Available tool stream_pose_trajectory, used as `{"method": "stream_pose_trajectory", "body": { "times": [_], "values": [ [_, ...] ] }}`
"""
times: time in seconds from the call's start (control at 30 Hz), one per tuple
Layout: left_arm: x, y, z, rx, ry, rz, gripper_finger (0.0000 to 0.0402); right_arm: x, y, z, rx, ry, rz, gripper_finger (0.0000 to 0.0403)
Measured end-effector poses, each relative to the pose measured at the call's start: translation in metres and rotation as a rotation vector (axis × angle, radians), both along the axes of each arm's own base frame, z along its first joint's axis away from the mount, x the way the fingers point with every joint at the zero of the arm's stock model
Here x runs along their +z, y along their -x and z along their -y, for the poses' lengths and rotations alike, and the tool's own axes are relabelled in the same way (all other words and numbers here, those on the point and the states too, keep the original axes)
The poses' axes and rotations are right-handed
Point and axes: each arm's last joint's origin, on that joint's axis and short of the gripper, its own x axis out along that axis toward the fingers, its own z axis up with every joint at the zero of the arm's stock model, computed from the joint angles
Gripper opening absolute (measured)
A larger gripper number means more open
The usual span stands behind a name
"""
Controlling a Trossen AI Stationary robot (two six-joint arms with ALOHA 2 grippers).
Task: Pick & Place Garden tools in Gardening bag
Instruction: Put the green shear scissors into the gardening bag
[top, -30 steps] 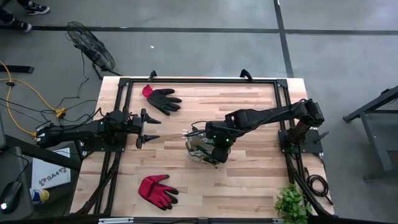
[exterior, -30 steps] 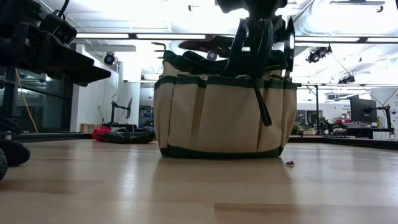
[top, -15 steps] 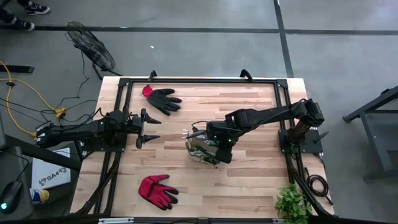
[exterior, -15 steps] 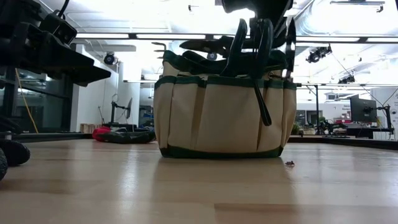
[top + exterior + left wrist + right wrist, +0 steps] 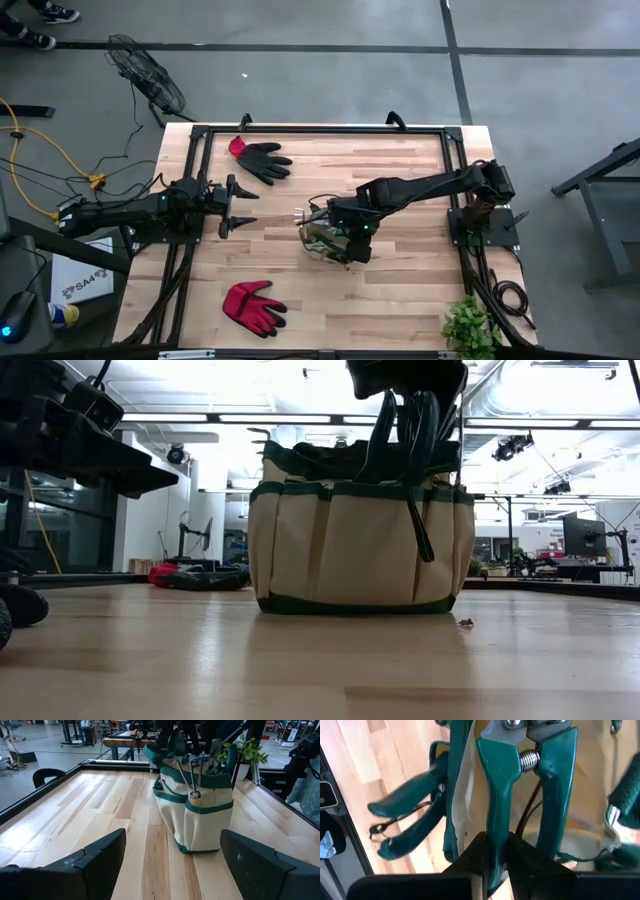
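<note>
Around your bench you've got grey concrete floor [image 5: 330, 80] w/ dark seam lines, a floor fan [image 5: 145, 75] beyond the far-left corner and a yellow cable [image 5: 40, 150] trailing at left. A potted plant [image 5: 470, 325] sits at the near-right corner. Low view: bright ceiling strip lights [image 5: 230, 418], exposed ducting [image 5: 510, 395], more benches in bkgd.

You're looking at a cream fabric bucket bag [image 5: 355, 545] with dark green trim, and glossy teal-green pruner handles [image 5: 499, 795] with a silver spring between them. One glove [image 5: 259, 159] is black with a red cuff, the other glove [image 5: 252, 305] red with black on its fingers. Pale striped wooden tabletop [image 5: 400, 290], leafy green plant [image 5: 470, 326].
</note>
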Motion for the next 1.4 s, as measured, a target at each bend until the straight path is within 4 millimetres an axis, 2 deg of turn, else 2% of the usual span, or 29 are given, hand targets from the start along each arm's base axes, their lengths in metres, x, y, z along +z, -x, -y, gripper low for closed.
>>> {"method": "stream_pose_trajectory", "body": {
  "times": [0.63,1.0,1.4],
  "values": [
    [0.000,0.000,0.000,-0.001,0.000,0.000,0.0319,0.002,-0.014,-0.002,-0.034,-0.027,0.131,0.0035],
    [0.000,0.000,0.000,-0.001,0.000,0.000,0.0319,0.005,-0.021,0.002,-0.047,0.014,0.215,0.0035],
    [0.000,0.000,0.000,-0.001,0.000,0.000,0.0319,0.001,-0.008,0.003,-0.046,0.030,0.073,0.0035]
  ]
}}
